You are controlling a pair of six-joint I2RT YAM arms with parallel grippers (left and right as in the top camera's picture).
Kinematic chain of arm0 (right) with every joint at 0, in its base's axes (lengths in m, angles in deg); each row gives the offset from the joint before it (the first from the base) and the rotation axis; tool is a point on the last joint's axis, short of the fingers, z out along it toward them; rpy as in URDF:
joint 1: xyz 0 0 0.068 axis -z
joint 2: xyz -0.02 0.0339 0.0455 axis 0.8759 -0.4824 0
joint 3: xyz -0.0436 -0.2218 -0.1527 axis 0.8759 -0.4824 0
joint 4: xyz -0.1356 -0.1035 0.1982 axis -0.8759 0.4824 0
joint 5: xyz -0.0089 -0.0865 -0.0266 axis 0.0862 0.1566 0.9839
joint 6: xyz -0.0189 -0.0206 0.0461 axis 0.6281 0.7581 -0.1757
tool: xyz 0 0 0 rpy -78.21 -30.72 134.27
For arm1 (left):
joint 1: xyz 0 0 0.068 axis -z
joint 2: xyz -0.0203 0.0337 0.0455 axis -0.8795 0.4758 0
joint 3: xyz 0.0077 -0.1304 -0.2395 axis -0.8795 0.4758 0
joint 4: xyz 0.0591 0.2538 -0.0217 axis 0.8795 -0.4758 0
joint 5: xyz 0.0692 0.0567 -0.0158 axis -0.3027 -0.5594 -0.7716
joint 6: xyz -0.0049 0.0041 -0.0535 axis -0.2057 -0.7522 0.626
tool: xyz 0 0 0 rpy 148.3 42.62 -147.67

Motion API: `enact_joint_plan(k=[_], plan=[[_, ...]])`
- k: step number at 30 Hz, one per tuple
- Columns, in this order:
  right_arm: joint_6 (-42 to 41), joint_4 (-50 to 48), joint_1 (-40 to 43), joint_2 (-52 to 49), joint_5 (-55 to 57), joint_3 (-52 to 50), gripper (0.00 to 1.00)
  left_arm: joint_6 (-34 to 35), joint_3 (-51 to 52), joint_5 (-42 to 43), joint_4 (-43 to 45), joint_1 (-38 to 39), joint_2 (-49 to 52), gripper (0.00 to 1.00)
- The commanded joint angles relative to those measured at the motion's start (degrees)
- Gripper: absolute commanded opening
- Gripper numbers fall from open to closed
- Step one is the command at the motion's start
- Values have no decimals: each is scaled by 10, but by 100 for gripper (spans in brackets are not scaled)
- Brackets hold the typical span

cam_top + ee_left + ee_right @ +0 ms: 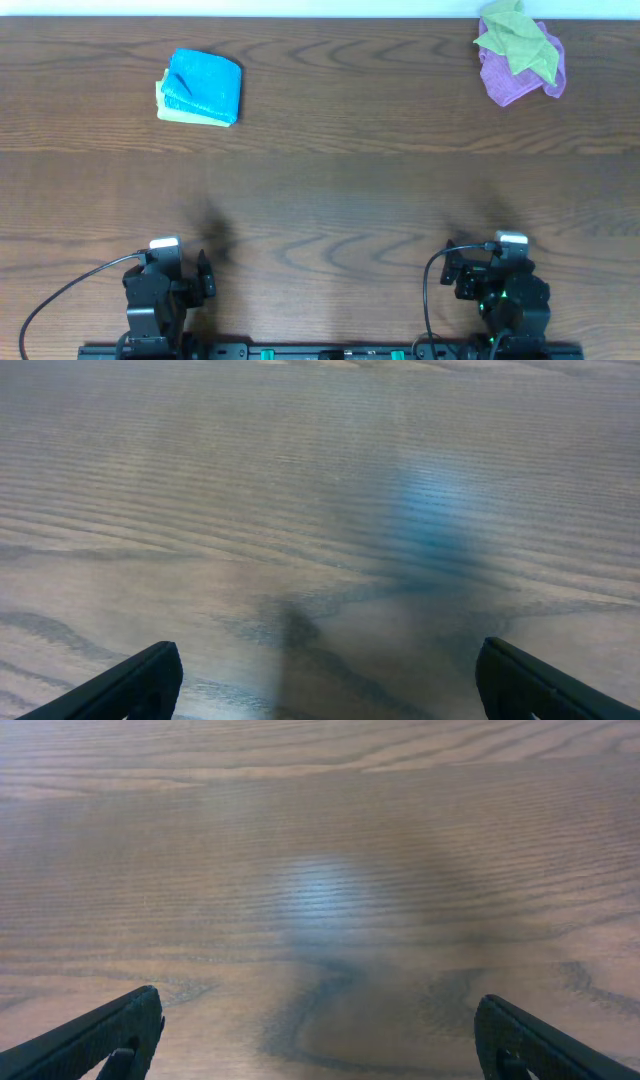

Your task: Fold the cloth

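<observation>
Wooden table [320, 190], overhead view, with both arms parked at the near edge.

The cloth [205, 85] lies at the far left as a compact, roughly square blue bundle. It rests directly on a light green cloth [170, 113] whose edge shows along its left and near sides. Whether the blue bundle is neatly folded or only bunched cannot be told. A purple cloth [520, 85] with a green cloth [515, 40] heaped on it sits at the far right, well apart from the task.

The left gripper [328, 665] and the right gripper [318, 1010] each show fingers spread wide over bare wood, with nothing held.

Principal risks, in descending order:
(a) Because the blue cloth sits on the light green one, a pinch that goes too deep is likely to catch both layers, so that the lower cloth is lifted or dragged along.
(b) The target is far from both arms, and furthest from the right one. A grasp near the limit of reach may land off the edge and slip on the soft pile.
(c) Lifting a single corner of a bundled cloth may open it unevenly and leave a skewed fold.
(d) Any sweep across the far edge could push the stack off the table.
</observation>
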Motion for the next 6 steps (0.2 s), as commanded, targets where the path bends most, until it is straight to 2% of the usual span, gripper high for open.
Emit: enact_joint_plan(k=[1, 6], plan=[[-7, 2, 4, 5, -13, -5, 99, 3, 14, -11, -18, 1, -4, 95], [-7, 2, 4, 5, -13, -5, 99, 3, 14, -12, -18, 1, -4, 95]])
